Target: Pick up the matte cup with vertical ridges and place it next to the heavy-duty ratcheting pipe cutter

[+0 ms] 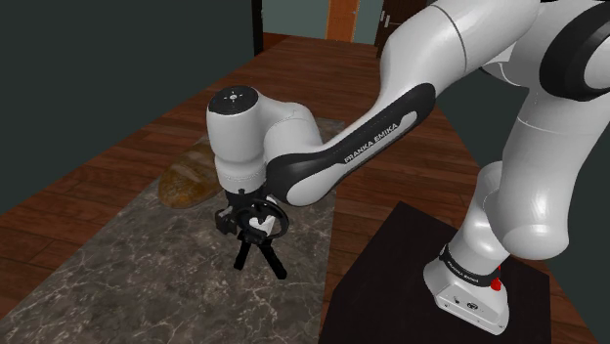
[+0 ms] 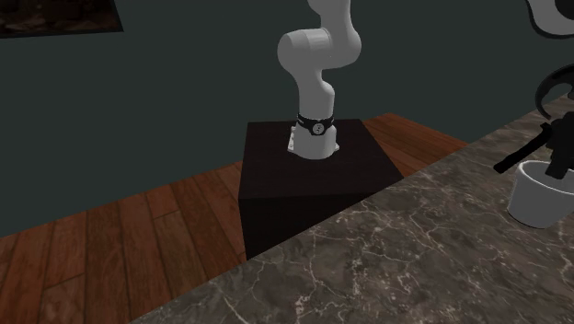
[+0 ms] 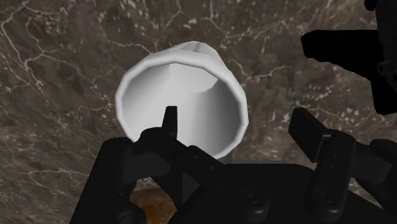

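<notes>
A plain white cup (image 3: 191, 89) with faintly faceted sides stands upright on the dark marble counter (image 3: 57, 57), its mouth facing the wrist camera. My gripper (image 3: 236, 121) hangs just above it, open. One finger (image 3: 168, 119) is over the cup's mouth and the other (image 3: 308, 130) is outside its wall, neither pressing on it. A black pipe cutter (image 3: 343, 51) with two spread handles lies close beside the cup. In the second exterior view the cup (image 2: 541, 195) sits at the right edge with the cutter's handle (image 2: 520, 156) just behind it. In the shoulder view the cutter's handles (image 1: 262, 259) fork out below my gripper (image 1: 252, 219).
A brown loaf-like lump (image 1: 186, 182) lies on the counter just beyond the gripper, on the side away from the cutter. The black stand (image 1: 411, 283) is at the shoulder view's lower right. Wooden floor (image 1: 88, 186) surrounds the counter, with a dark wall (image 2: 184, 101) behind.
</notes>
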You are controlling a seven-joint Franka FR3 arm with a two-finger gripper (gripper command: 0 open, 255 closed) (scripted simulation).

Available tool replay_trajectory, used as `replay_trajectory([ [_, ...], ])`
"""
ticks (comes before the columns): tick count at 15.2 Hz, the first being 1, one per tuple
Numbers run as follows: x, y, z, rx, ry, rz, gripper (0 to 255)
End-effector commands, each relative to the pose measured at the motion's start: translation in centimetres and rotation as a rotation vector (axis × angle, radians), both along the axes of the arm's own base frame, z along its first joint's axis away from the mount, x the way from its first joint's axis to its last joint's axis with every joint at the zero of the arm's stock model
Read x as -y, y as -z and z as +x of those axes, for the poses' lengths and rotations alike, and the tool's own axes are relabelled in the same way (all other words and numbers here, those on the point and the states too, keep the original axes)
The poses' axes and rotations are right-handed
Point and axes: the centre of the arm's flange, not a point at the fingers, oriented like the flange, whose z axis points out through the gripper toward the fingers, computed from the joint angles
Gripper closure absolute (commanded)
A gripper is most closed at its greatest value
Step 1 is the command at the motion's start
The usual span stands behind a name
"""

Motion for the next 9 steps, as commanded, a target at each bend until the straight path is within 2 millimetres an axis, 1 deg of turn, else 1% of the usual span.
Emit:
replay_trajectory([
  [1,-0.2,-1.3,-0.2,0.000,0.000,0.000,0],
  [4,-0.6,-4.9,-0.9,0.000,0.000,0.000,0],
  [9,-0.6,-4.9,-0.9,0.000,0.000,0.000,0],
])
